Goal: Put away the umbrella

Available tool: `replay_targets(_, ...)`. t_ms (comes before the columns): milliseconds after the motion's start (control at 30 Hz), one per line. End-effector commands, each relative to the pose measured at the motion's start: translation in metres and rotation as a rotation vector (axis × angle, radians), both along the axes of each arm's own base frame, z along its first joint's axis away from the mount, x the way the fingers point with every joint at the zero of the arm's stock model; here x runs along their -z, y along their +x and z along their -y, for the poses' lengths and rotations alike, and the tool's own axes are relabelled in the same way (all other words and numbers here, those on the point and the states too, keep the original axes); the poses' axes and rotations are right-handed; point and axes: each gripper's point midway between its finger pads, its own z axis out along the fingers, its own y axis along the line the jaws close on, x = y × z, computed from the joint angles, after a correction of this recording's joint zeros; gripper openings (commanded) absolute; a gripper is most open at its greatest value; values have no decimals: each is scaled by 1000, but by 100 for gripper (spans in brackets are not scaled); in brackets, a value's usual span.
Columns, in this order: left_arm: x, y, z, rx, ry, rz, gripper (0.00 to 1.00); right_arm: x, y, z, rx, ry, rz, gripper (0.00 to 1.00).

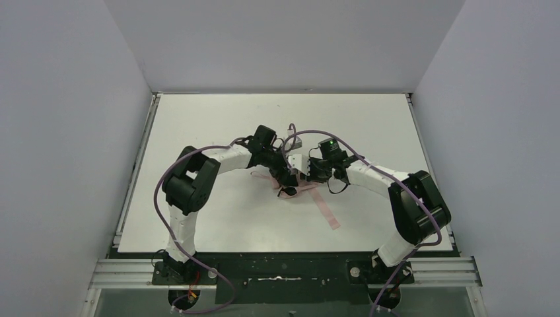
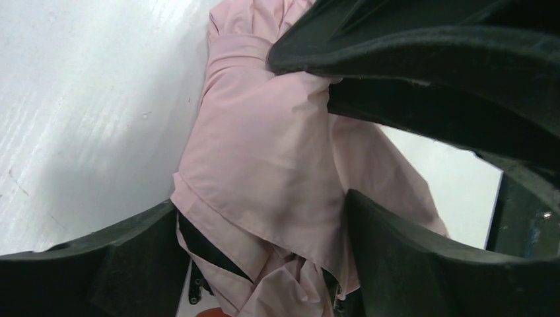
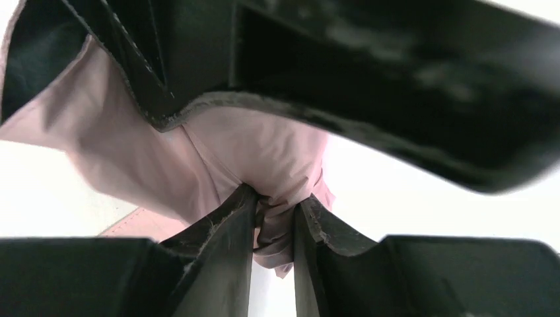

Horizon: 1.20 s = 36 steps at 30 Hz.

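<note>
Soft, floppy umbrella [image 2: 264, 145]. Right end effector [image 3: 277, 198] pinches its fabric. Left end effector [image 2: 261, 205] gapes astride the bunched middle, likely the surest hold.

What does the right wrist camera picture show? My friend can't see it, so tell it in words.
The right gripper pinches a fold of the pale pink umbrella between its two black fingers, seen from very close. A big blurry black robot part crosses the top, and the white table shows behind.
</note>
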Motion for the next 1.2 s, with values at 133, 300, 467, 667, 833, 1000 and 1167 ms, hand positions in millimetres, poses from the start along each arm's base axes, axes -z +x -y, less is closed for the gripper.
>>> replay_targets(133,4,-3,-2,41,49,27,51,23,-16,7,28,-41,-70,19)
replay_targets(300,4,-4,-8,41,84,34,27,4,-10,2,64,3,-49,31)
replay_targets(467,6,-5,-13,29,110,36,17,-39,0,-5,180,116,-21,62)
replay_targets(667,5,3,-26,-27,154,31,4,-86,-3,5,572,316,-125,67)
replay_targets(833,-2,7,-32,-48,161,50,0,-84,-30,21,943,377,-359,64)
replay_targets(1000,-1,4,-34,-45,167,48,0,-61,-59,45,1207,345,-391,61)
replay_targets(1167,1,6,-33,-70,175,24,0,-66,-70,28,1354,624,-445,63)
